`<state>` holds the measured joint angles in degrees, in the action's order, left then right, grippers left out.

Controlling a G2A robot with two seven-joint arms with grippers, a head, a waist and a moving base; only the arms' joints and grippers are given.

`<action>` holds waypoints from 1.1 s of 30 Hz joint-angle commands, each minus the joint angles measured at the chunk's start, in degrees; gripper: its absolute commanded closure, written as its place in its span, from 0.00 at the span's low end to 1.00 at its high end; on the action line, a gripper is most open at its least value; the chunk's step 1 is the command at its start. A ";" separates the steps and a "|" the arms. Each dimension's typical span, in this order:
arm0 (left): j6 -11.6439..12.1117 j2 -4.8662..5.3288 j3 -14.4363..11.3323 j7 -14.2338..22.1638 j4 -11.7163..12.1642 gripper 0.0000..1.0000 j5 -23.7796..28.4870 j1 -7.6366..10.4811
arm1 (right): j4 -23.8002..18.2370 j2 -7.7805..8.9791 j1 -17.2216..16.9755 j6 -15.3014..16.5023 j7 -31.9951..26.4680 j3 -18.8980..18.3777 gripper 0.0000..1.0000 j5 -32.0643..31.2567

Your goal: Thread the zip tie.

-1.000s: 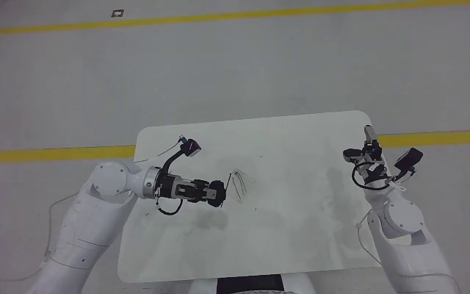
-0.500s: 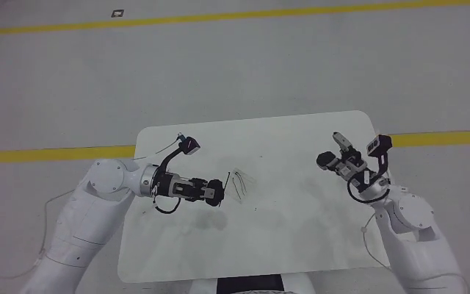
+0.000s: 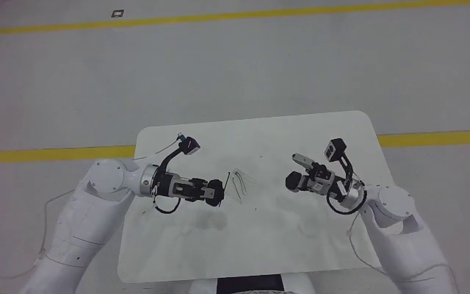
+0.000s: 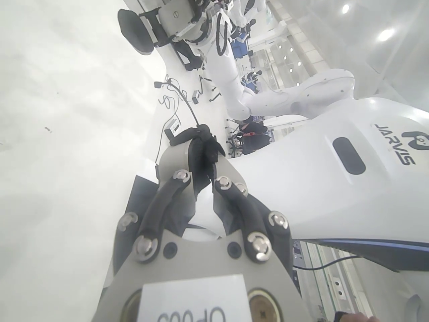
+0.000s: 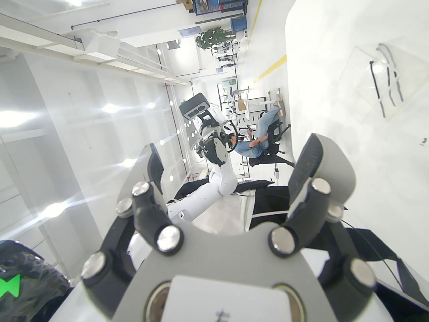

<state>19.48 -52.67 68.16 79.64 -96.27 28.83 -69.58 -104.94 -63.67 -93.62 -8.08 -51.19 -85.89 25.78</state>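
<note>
Across the white counter, brings the right end effector in from the right edge of the top view to just right of centre within a second, closing most of the gap. Holds it there with fingers spread wide and nothing between them, facing the left end effector yet well apart from it. Keeps the left end effector almost fixed at left of centre, fingers pressed together. Leaves the clear sheet, toward the upper right of the right wrist view, and the loose zip ties on it undisturbed, just beside the left end effector in the top view. Pinches a single black zip tie in those closed left fingers, head end curving free past the fingertips near the middle of the left wrist view. Reads as the start of two-armed work: one end held ready, the free head end likely next to be taken and the tail fed through the head. Probably calls for a slow, fine approach, given a thin springy tie prone to flicking away.
</note>
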 commanded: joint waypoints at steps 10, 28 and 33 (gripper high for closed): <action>0.00 0.00 0.00 0.00 0.00 1.00 0.00 0.00 | 3.85 -0.26 5.38 -10.54 -4.80 4.16 0.00 10.07; 0.00 0.00 0.00 0.00 0.00 1.00 0.00 0.00 | 13.29 -0.01 20.75 -11.40 -5.73 21.05 0.00 18.11; 0.00 0.00 0.00 0.00 0.00 1.00 0.00 0.00 | 13.47 0.01 20.88 -11.40 -5.47 21.23 0.00 19.00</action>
<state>19.48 -52.67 68.16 79.64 -96.27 28.83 -69.58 -91.46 -63.66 -72.72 -19.48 -56.64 -64.64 44.83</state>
